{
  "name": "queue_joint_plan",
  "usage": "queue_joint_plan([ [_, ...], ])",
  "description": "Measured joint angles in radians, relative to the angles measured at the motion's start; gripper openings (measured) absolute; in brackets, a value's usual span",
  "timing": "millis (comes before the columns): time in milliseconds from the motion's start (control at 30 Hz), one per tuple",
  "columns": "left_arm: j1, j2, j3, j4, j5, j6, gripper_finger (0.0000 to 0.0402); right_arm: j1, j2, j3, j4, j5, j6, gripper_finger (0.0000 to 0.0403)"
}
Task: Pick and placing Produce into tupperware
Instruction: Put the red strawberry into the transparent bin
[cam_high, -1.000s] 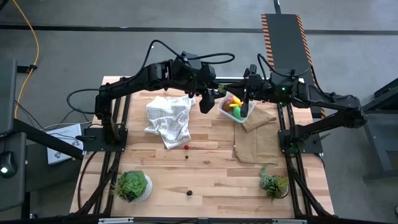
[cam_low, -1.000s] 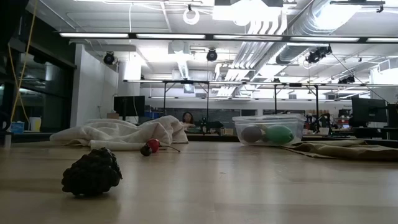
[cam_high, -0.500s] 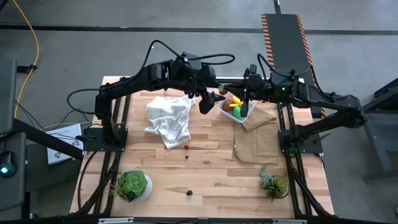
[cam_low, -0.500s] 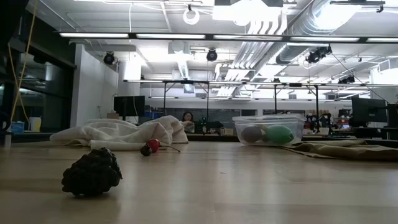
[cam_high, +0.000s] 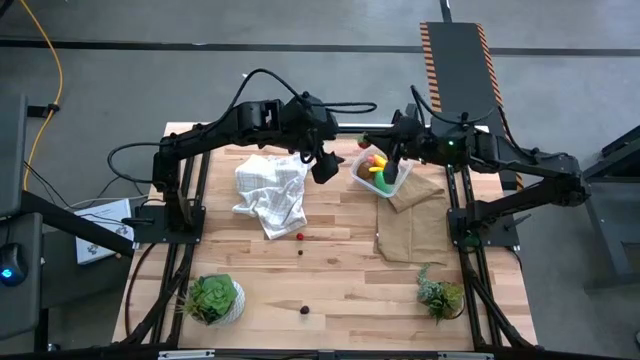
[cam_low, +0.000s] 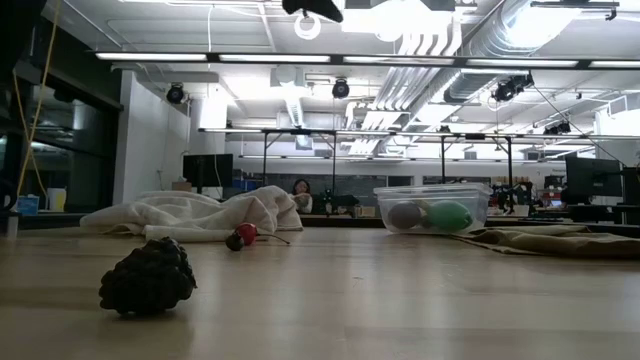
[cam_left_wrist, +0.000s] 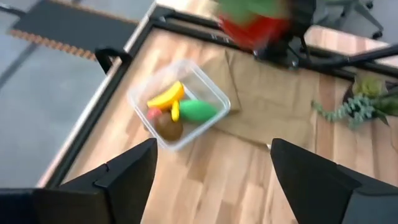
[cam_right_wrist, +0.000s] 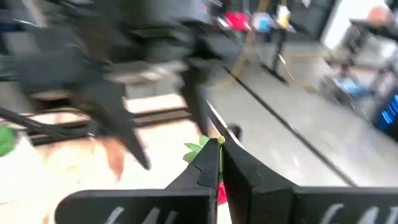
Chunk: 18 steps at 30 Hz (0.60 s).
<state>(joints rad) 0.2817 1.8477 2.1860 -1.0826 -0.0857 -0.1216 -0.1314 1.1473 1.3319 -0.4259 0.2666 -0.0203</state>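
Note:
The clear square tupperware (cam_high: 380, 173) sits on a corner of the brown cloth and holds the yellow banana (cam_left_wrist: 165, 96), the green oval (cam_left_wrist: 196, 110), the brown ball (cam_left_wrist: 168, 127) and a small pinkish piece. It also shows in the low view (cam_low: 432, 207). My right gripper (cam_right_wrist: 219, 167) hovers near the tupperware (cam_left_wrist: 180, 106), shut on a red berry with a green leafy top (cam_left_wrist: 255, 25). My left gripper (cam_left_wrist: 211, 180) is open and empty, above the table between the checked cloth and the tupperware (cam_high: 325, 168). A red berry (cam_high: 300, 237) and two dark berries (cam_high: 305, 309) lie loose on the wood. My right gripper pinches the red berry (cam_right_wrist: 221, 191) between its two fingers, and the green leaves (cam_right_wrist: 198, 149) stick out at the fingertips. The berry is lifted clear of the table, in the air by the tupperware.
A crumpled white checked cloth (cam_high: 270, 192) lies left of the middle. The flat brown cloth (cam_high: 415, 218) is under and in front of the tupperware. Potted plants stand at the near left (cam_high: 213, 298) and near right (cam_high: 440, 296). A dark bumpy berry (cam_low: 148, 277) is close to the low camera.
My left gripper has drawn back from the tupperware a little toward the table's left and has come down. The tupperware and the loose berries have kept still.

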Motion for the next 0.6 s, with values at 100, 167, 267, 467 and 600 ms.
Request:
queue_joint_plan([
  [100, 0.0, 0.0, 0.0, -0.035, 0.027, -0.014, 0.0285, -0.045, 0.0, 0.0, -0.069, 0.019, 0.073, 0.0],
  [167, 0.0, -0.002, 0.0, -0.041, 0.037, -0.014, 0.0272, -0.081, 0.0, 0.0, -0.112, 0.014, 0.114, 0.0],
  [267, 0.0, -0.015, 0.0, -0.023, 0.04, -0.013, 0.0252, -0.144, 0.0, 0.0, -0.176, -0.031, 0.155, 0.0],
  [467, 0.009, -0.087, 0.0, 0.006, 0.04, -0.012, 0.0217, -0.243, 0.011, -0.007, -0.225, -0.11, 0.192, 0.0],
  [600, 0.008, -0.135, 0.0, 0.005, 0.04, -0.01, 0.0201, -0.294, 0.013, -0.085, -0.185, -0.188, 0.227, 0.0],
])
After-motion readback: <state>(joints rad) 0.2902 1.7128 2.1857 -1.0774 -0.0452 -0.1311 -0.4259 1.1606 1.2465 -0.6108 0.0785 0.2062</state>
